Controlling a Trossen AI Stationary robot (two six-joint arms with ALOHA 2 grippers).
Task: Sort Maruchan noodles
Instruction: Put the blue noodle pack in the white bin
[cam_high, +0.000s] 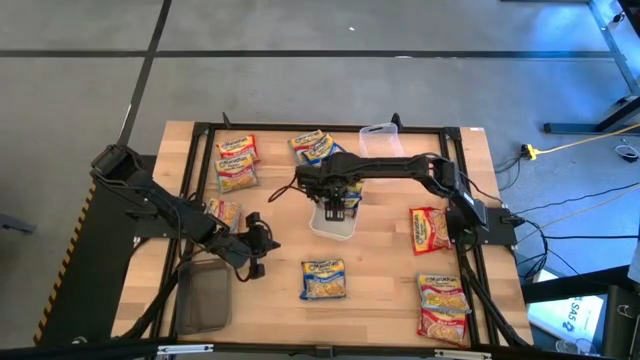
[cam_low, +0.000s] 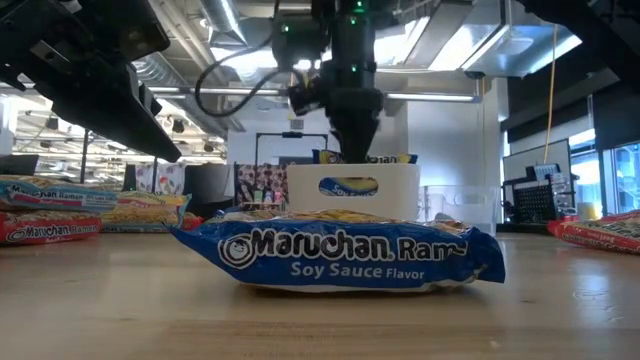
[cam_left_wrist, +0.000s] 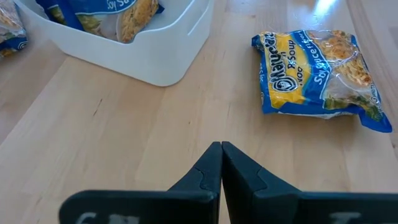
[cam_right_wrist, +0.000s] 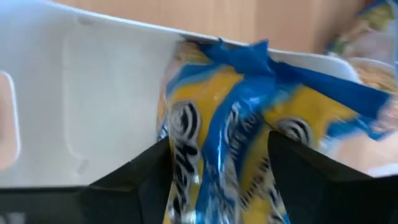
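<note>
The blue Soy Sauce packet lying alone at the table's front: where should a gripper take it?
The blue Soy Sauce packet lies flat and clear of the white tray. Probably come straight down and pinch across its shorter width at the middle; the crimped ends are thinner and likelier to slip.

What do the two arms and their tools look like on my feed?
Both arms are dark, nearly black, jointed links with black cables looped alongside. The left tool ends in two matte black wedge-shaped fingers with stepped inner edges. The right tool has similar broad black fingers. In the low view its wrist carries small green lights.
</note>
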